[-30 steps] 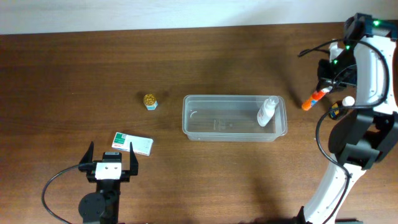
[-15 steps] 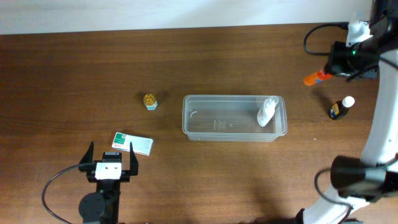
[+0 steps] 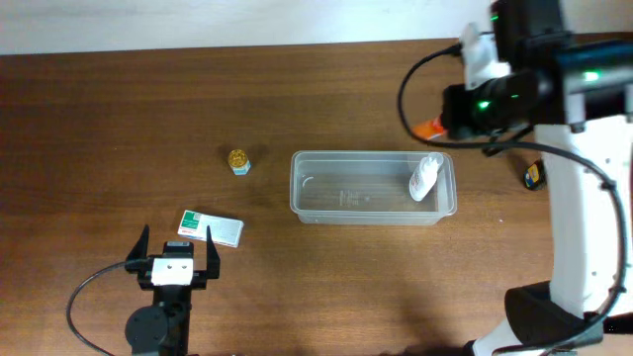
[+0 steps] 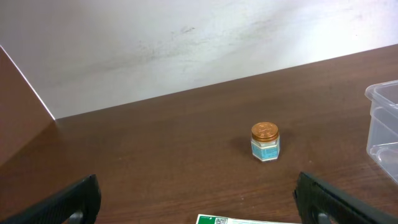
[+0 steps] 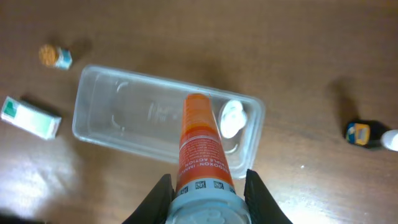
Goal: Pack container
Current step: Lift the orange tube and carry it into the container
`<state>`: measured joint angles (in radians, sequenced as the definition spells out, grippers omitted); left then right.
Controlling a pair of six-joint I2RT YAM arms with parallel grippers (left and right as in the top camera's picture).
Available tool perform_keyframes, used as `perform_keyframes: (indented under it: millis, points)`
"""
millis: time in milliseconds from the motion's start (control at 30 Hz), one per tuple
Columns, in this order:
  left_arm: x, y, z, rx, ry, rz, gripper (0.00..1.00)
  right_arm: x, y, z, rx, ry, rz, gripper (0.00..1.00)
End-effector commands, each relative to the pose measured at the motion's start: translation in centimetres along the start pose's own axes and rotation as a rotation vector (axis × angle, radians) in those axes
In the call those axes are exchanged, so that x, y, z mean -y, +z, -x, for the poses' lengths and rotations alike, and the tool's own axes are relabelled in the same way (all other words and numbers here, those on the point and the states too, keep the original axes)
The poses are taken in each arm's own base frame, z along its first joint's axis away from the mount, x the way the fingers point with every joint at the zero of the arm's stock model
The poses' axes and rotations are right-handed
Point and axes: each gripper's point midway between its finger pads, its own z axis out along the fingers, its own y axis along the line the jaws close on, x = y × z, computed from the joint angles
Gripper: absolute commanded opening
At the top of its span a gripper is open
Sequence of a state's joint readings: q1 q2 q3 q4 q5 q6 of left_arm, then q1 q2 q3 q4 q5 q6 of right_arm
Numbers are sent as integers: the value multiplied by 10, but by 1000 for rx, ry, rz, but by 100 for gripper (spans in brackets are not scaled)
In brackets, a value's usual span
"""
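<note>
Right claw (image 5: 206, 190): clamped on orange tube (image 5: 199, 143); moved from tub's (image 3: 336, 193) right to near its far rim; drop-in next
Left claw (image 4: 199, 205): gaping, empty

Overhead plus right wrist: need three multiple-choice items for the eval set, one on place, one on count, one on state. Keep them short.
1. Where is the white bottle?
A) inside the container, at the end nearer the right arm
B) lying outside the container
C) held in the air

2. How many things are inside the container?
A) none
B) one
C) three

3. What is the right end effector doing?
A) open and empty
B) shut on the white bottle
C) shut on the orange tube

Answers:
1 A: the bottle shows within the container's walls.
2 B: only the white bottle is in it, and the tube is held outside it.
3 C: the right wrist view shows the tube clamped in it.
</note>
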<state>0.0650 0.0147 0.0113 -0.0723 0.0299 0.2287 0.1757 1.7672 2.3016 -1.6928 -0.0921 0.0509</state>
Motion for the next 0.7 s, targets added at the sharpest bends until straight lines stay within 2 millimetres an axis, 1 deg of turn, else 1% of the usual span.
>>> perform_keyframes:
  millis: [0, 167, 200, 400, 467, 667]
  points:
    - [0, 0, -1, 0, 12, -3, 100, -7, 20, -14, -86, -13, -41, 21]
    - [0, 0, -1, -1, 12, -3, 100, -9, 50, -24, -153, -23, -60, 21]
    - [0, 0, -1, 0, 11, -3, 100, -8, 59, -26, -164, -22, -61, 21]
    - [0, 0, -1, 0, 12, -3, 100, -6, 99, -28, -182, -22, -63, 21]
    - [0, 0, -1, -1, 12, -3, 100, -5, 109, -28, -177, -22, -63, 21]
    - [0, 0, -1, 0, 12, -3, 100, -2, 128, -23, -154, -24, -72, 21]
